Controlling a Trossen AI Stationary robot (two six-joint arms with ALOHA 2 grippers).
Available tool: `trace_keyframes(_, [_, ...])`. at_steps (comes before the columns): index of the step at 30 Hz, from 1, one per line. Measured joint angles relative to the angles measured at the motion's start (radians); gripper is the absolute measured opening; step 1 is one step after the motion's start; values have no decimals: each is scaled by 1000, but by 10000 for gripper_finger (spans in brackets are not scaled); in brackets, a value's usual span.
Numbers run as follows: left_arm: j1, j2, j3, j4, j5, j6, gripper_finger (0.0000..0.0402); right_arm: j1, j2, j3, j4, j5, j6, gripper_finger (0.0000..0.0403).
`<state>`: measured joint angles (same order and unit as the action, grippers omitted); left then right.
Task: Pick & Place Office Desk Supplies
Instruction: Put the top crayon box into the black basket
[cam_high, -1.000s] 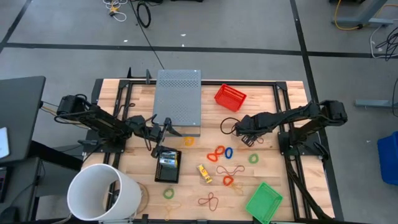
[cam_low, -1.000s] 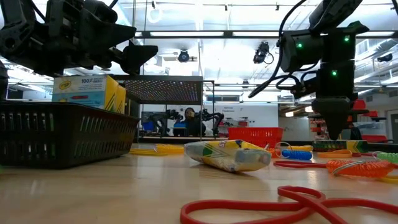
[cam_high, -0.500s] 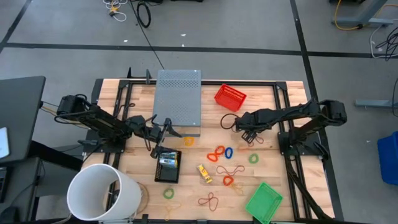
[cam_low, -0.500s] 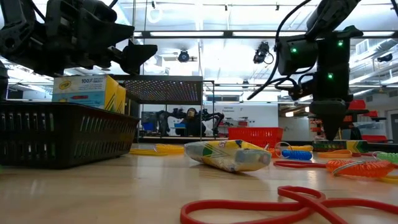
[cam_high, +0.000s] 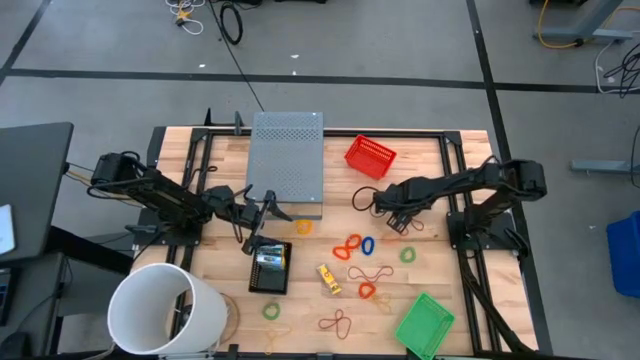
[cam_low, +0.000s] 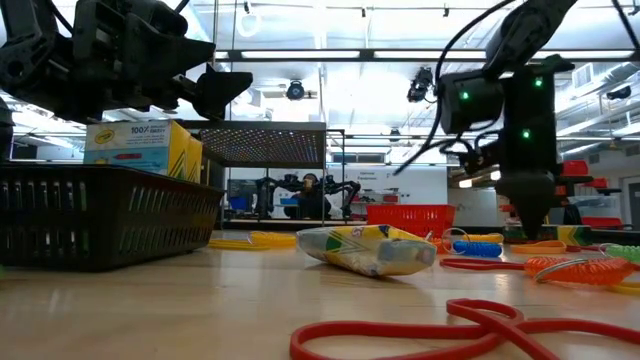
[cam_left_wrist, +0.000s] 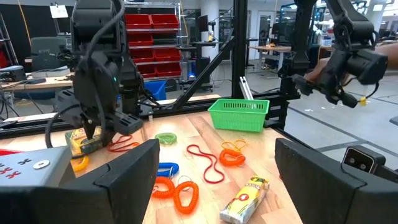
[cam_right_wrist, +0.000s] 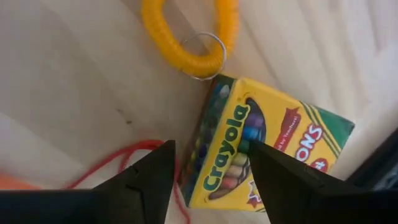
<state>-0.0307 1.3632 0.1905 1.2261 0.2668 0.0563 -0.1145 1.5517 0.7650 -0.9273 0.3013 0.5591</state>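
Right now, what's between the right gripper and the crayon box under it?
Nothing. In the right wrist view the open right gripper hangs directly over the crayon box, with only bare air between; a yellow coil loop lies beside the box.

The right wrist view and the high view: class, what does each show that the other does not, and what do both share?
Only the right wrist view shows the Crayola crayon box below the right gripper, with a yellow coil keyring touching its corner. Only the high view shows the white bucket, black basket, green basket, red basket and left gripper. Both share the wooden table.
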Motion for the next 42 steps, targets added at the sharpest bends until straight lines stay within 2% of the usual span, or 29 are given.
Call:
trace_keyframes(5, [0,0,0,-2,0,4,324,1,58,3,-2,42,-3,208])
trace_keyframes(9, [0,0,0,-4,0,9,324,7,61,2,-2,50,4,177])
trace_keyframes(12, [0,0,0,-4,-2,11,324,20,61,2,-4,65,5,131])
trace_keyframes(16, [0,0,0,-4,-3,11,324,42,61,1,-3,63,9,40])
trace_keyframes(18, [0,0,0,-4,-3,11,324,59,62,1,5,57,11,12])
trace_keyframes(24, [0,0,0,-3,-3,8,324,120,66,18,3,53,47,3])
trace_keyframes(26, [0,0,0,-3,-3,8,324,145,66,44,8,22,53,2])
trace_keyframes(34, [0,0,0,-3,-3,8,324,247,69,202,59,-72,36,1])
trace_keyframes(42, [0,0,0,-13,-1,24,324,325,68,363,71,-77,4,0])
